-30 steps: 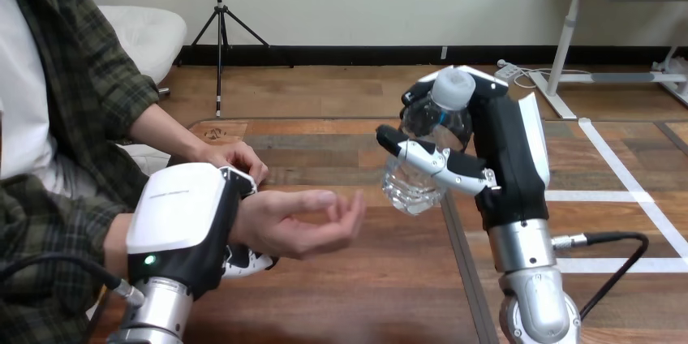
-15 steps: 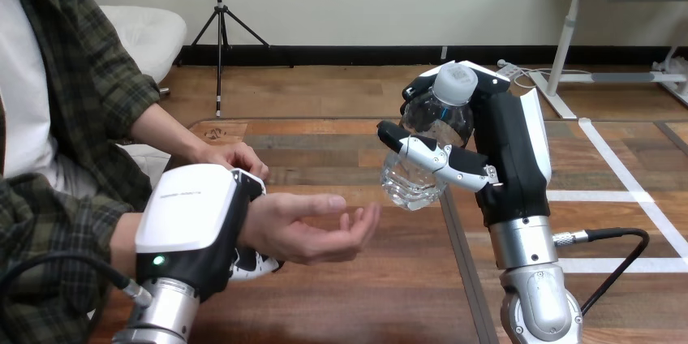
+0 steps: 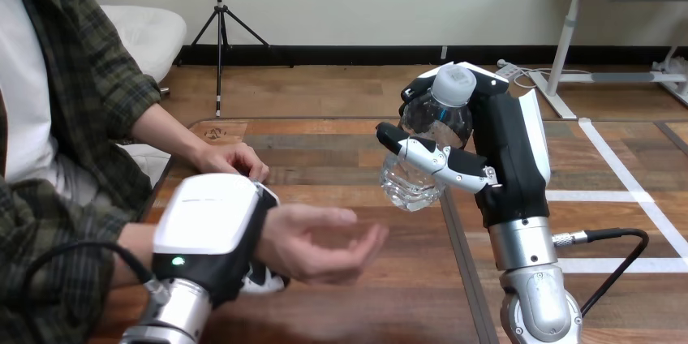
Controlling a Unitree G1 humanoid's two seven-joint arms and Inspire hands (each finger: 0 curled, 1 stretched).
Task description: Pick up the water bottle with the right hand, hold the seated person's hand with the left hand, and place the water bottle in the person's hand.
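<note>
A clear plastic water bottle [image 3: 422, 137] with a white cap hangs tilted above the table, and my right hand [image 3: 487, 149] is shut on it, thumb across its front. At lower left my left hand [image 3: 212, 238] is curled round the person's wrist, fingers showing beneath it. The person's hand [image 3: 324, 238] lies palm up with loosely curled fingers, a short way left of and below the bottle, apart from it.
The person's other hand [image 3: 235, 157] rests on the wooden table [image 3: 406, 279] near its far left edge. A dark seam [image 3: 458, 263] runs down the table under my right arm. White tape lines [image 3: 617, 198] cross the surface at the right.
My left hand has drawn the person's wrist and open palm rightward and nearer, toward the bottle. The right hand with the bottle has barely moved.
</note>
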